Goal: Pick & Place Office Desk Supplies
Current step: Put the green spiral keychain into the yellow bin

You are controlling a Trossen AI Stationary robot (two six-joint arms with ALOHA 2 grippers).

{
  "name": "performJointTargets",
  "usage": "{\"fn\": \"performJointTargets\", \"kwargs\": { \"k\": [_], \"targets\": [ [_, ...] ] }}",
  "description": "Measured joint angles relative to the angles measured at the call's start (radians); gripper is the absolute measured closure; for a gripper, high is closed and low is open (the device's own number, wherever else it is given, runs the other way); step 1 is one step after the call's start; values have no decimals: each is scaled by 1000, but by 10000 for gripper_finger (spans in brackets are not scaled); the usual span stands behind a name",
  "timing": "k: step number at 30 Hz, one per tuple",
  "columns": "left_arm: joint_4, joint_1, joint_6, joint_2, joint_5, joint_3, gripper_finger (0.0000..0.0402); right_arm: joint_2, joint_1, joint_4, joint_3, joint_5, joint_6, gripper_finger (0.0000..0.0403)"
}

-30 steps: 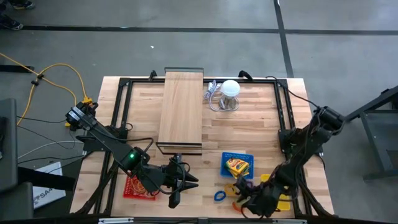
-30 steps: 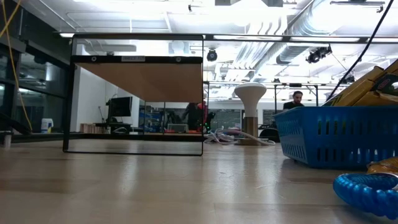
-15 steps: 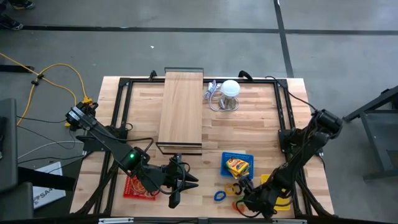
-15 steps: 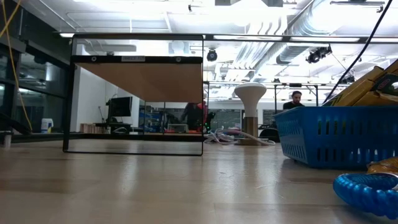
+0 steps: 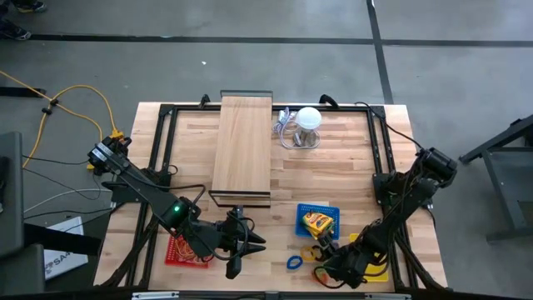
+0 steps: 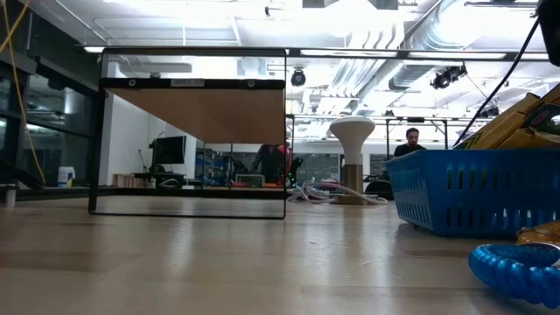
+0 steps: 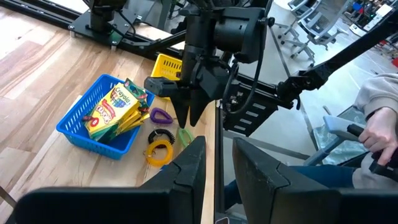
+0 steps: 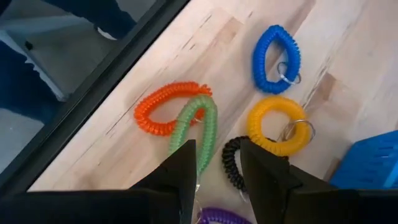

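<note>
Several coiled loop clips lie near the table's near edge: orange (image 8: 163, 110), green (image 8: 200, 127), black (image 8: 232, 163), yellow (image 8: 277, 128), blue (image 8: 276, 58) and purple (image 8: 219, 217). My right gripper (image 8: 217, 168) points down over them, open by a narrow gap, with the green and black loops just under its tips (image 7: 189, 118); I see no touch. Yellow-orange crayon packs (image 5: 317, 222) lie in a blue basket (image 5: 302, 212). My left gripper (image 5: 240, 254) waits near the near edge beside a red tray (image 5: 173, 252), narrowly open.
A yellow tray (image 5: 379, 268) sits behind the right gripper. The pale wooden board (image 5: 242, 146) on its black frame and the white round object with cable (image 5: 308, 118) stand toward the far edge. A person's hand (image 7: 373, 127) shows beyond the near edge.
My right gripper has come down a little, over the loop clips. The clips have stayed where they were.
</note>
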Motion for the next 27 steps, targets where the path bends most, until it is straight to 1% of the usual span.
{"fn": "performJointTargets", "kwargs": {
  "k": [3,8,12,27],
  "targets": [
    [0,0,0,0,0,0,325,12,5,-14,3,-11,-12,290],
    [0,0,0,0,0,0,325,101,19,-100,58,-36,-95,290],
    [0,0,0,0,0,0,325,144,18,-147,95,-51,-97,290],
    [0,0,0,0,0,0,325,148,30,-108,101,-31,-86,290]
  ]
}}
